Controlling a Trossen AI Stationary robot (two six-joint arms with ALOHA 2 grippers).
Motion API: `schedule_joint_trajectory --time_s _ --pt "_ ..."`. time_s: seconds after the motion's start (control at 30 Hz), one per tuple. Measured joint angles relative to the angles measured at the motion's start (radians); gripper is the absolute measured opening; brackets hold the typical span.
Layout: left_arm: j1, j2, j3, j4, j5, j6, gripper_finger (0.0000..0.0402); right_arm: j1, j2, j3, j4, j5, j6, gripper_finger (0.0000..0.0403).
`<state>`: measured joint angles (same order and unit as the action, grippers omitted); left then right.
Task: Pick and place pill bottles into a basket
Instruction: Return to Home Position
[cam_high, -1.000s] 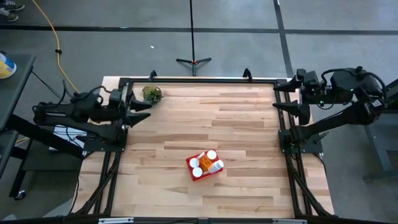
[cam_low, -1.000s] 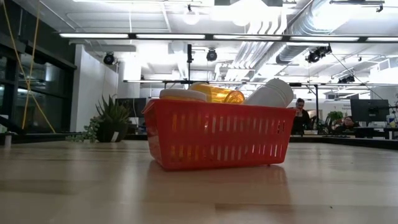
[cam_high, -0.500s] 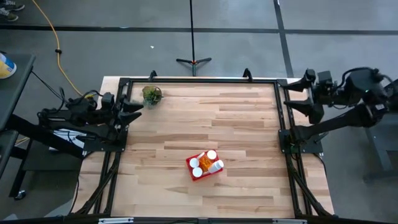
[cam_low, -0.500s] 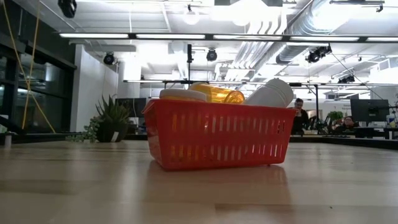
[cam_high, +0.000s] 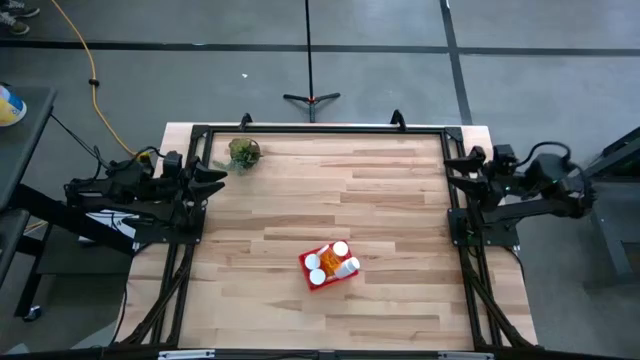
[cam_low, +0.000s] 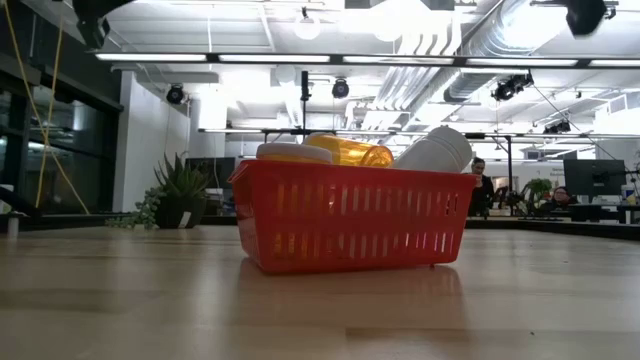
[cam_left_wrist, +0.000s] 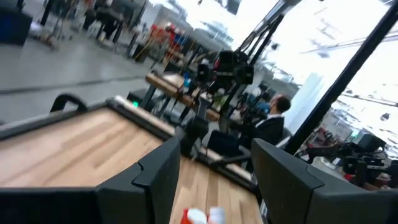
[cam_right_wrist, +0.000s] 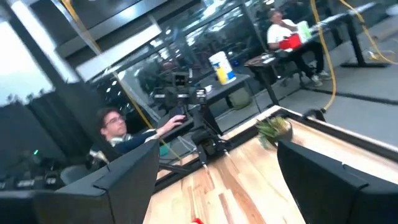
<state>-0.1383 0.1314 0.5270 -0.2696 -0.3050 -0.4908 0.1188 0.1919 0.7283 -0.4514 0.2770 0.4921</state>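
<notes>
The red mesh basket (cam_high: 329, 266) stands on the wooden table, near its front middle, and fills the low view (cam_low: 350, 215). Several pill bottles with orange bodies and white caps lie in it (cam_high: 340, 250) (cam_low: 350, 150). My left gripper (cam_high: 216, 176) is open and empty at the table's left edge, near the far corner. My right gripper (cam_high: 456, 165) is open and empty at the table's right edge. The basket's top and bottle caps show at the bottom of the left wrist view (cam_left_wrist: 200, 216).
A small green potted plant (cam_high: 243, 152) stands at the table's far left corner, also in the low view (cam_low: 175, 195). A black frame rail (cam_high: 320, 128) runs round the table. People sit in the room beyond (cam_right_wrist: 118, 127).
Both arms have drawn back outward from the table: my left gripper toward the left edge, my right gripper toward the right edge and then a little nearer, its arm folding lower. The basket and bottles have stayed still.
</notes>
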Motion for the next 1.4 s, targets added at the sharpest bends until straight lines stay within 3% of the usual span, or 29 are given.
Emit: schedule_joint_trajectory --time_s 0.13,0.23,0.73,1.07,1.27,1.4 --pt "0.0 -0.004 0.0 -0.061 -0.002 -0.037 0.0232 0.0 -0.111 -0.122 0.015 0.026 0.073 0.0302" --pt "0.0 -0.004 0.0 -0.075 -0.003 -0.038 0.0232 0.0 -0.163 -0.175 0.025 0.03 0.088 0.0269" --pt "0.0 -0.004 0.0 -0.153 -0.051 0.011 0.0131 0.0 -0.185 -0.205 0.042 0.001 -0.03 0.0011" --pt "0.0 -0.004 -0.001 -0.16 -0.078 0.075 0.0062 0.0 -0.185 -0.205 0.038 0.003 -0.133 0.0003" --pt "0.0 -0.04 -0.1 -0.065 -0.099 0.067 0.0031 0.0 -0.186 -0.316 0.229 0.005 -0.216 0.0002" --pt "0.0 -0.088 -0.179 0.071 -0.1 0.095 0.0039 0.0 -0.187 -0.411 0.362 0.016 -0.239 0.0001"
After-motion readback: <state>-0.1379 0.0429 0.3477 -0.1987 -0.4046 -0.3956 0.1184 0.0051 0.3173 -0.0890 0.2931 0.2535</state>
